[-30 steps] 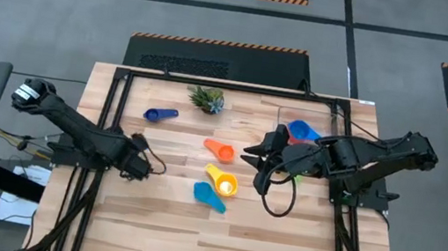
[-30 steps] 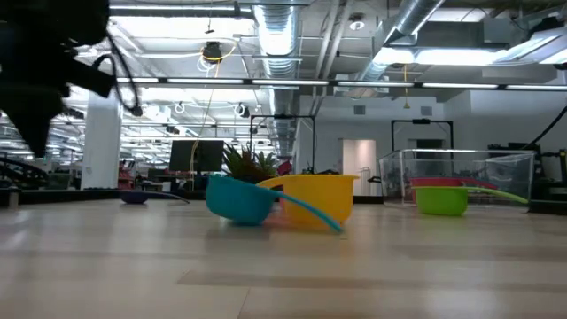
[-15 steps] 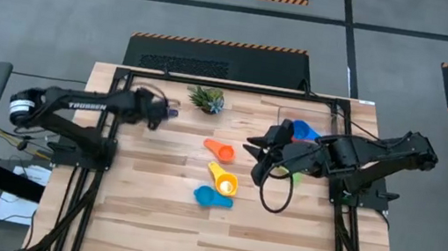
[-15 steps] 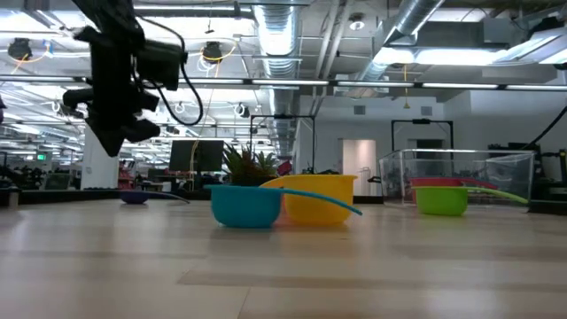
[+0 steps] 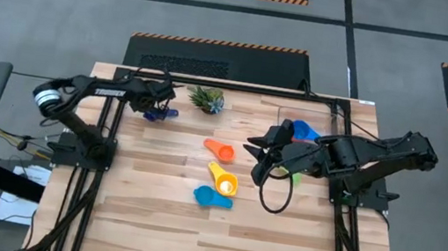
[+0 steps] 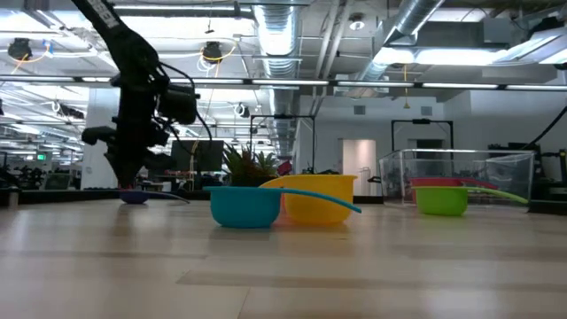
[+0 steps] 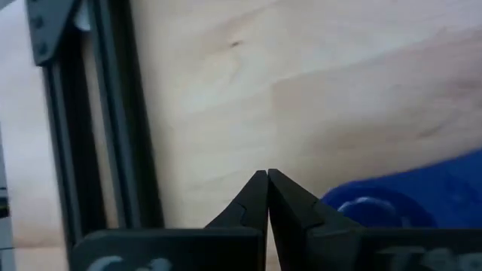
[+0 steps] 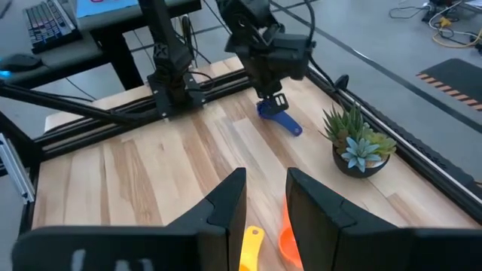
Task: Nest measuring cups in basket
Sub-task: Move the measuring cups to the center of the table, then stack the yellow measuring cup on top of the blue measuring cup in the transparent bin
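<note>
My left gripper (image 5: 154, 104) is shut and points down at the table's far left. Its tips (image 7: 267, 175) hang over bare wood right beside the dark blue cup (image 7: 392, 205), low above it in the low view (image 6: 120, 174). My right gripper (image 8: 263, 184) is open and hovers mid-table, right of the orange cup (image 5: 220, 151). The yellow cup (image 5: 223, 180) and the light blue cup (image 5: 209, 196) stand side by side on the table. The clear basket (image 5: 324, 123) holds a blue cup (image 5: 299, 130) over a red one (image 6: 443, 182). A green cup (image 6: 441, 200) stands in front of the basket.
A small spiky potted plant (image 5: 207, 98) stands at the far edge, just right of the dark blue cup (image 5: 161, 114). A black frame rail (image 7: 105, 120) runs along the table's left side, close to my left gripper. Bare wood lies along the table's near side.
My left arm has swung from the table's left middle to the far edge and come down beside the dark blue cup, fingers pointing down. The light blue cup has rocked from tilted to upright, its handle rising off the table.
</note>
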Controlling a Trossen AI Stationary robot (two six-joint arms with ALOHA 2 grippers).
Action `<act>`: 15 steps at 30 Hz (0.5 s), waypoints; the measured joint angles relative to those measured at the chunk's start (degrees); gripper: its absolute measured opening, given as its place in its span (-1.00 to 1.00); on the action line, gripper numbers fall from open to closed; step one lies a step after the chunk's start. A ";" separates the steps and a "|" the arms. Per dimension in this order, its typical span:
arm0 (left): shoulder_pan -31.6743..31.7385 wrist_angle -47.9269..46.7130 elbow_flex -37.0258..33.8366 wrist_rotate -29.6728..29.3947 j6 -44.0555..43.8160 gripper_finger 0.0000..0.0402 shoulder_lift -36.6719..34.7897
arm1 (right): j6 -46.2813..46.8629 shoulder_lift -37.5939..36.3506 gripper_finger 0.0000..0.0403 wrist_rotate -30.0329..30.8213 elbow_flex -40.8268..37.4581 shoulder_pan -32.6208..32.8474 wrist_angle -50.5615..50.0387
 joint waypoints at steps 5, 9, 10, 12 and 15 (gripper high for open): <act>-0.14 2.20 2.54 7.45 3.43 -1.00 5.57 | -0.09 0.01 -0.40 -0.18 0.00 0.00 -1.82; -3.47 0.90 5.25 22.75 5.46 -1.00 6.87 | 0.02 0.01 -0.40 -0.24 0.00 0.02 -3.54; -5.36 1.18 5.75 24.13 4.66 -1.00 6.59 | 0.02 0.01 -0.40 -0.24 0.00 0.02 -3.82; -8.34 1.25 7.44 27.64 3.80 -1.00 5.04 | 0.02 0.01 -0.40 -0.24 0.00 0.02 -3.93; -11.32 -0.39 11.33 28.22 4.80 -1.00 1.25 | 0.02 0.01 -0.40 -0.24 0.00 0.01 -4.09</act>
